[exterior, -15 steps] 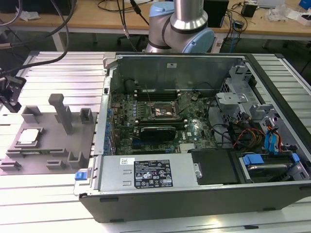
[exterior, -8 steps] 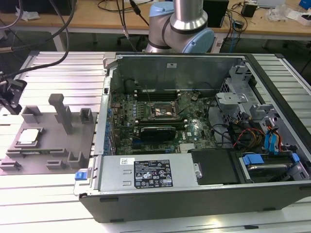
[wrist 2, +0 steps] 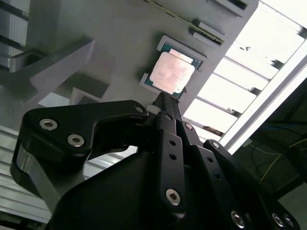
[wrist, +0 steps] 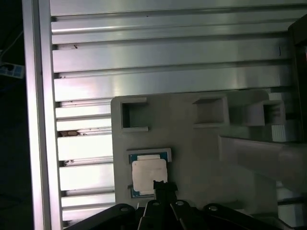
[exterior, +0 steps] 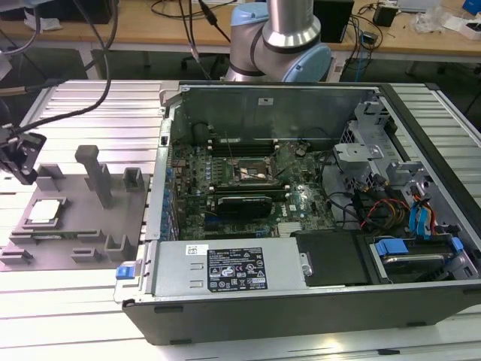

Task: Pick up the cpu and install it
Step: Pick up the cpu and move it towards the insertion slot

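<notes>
So the cpu (exterior: 45, 211), a small flat square chip with a pale silver-white metal top, is lying metal side up in a shallow recess of the big grey plastic plate (exterior: 83, 219). That plate sits on the ribbed aluminium table (exterior: 75, 316), to the exterior view's left of the open dark computer case (exterior: 301, 316). The chip is square, so it has no real long axis, and its edges run in line with the plate's edges.

Count-wise: one cpu, one plate, one gripper. The black gripper (wrist 2: 164, 98) hangs over the chip's edge with its fingers pinched together on nothing. The exterior view shows a gap between it and the chip.

Close by on the same plate are a tall upright grey post (exterior: 94, 174) and a few shorter blocks. Inside the case there's one green motherboard (exterior: 301, 203) with a metal-framed socket (exterior: 252, 170), and one long black expansion card (exterior: 242, 204) just beside the socket.
</notes>
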Controlling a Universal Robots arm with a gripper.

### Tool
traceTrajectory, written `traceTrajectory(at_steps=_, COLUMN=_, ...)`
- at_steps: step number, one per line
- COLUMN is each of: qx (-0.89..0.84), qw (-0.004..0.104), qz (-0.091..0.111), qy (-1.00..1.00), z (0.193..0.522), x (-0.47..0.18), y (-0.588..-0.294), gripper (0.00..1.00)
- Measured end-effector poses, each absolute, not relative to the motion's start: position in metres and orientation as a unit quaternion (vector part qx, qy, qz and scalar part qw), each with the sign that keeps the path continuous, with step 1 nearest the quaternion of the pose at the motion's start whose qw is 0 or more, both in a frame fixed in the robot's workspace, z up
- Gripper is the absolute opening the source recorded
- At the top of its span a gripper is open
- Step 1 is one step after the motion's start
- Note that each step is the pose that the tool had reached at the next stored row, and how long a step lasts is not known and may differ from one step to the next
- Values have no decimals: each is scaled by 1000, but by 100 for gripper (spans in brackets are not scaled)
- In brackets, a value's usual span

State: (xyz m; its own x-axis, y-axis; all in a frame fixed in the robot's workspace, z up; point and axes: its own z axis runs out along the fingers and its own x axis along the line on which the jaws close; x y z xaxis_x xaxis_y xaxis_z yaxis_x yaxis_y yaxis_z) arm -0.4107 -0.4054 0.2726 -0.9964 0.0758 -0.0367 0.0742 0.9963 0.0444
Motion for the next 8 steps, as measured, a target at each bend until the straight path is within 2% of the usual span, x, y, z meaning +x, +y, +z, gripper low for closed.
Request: traceTrajectory(at_steps=8, qx=38, qw=11, qz=21, qy=999, z=258, x=-411, y=-405, gripper=11)
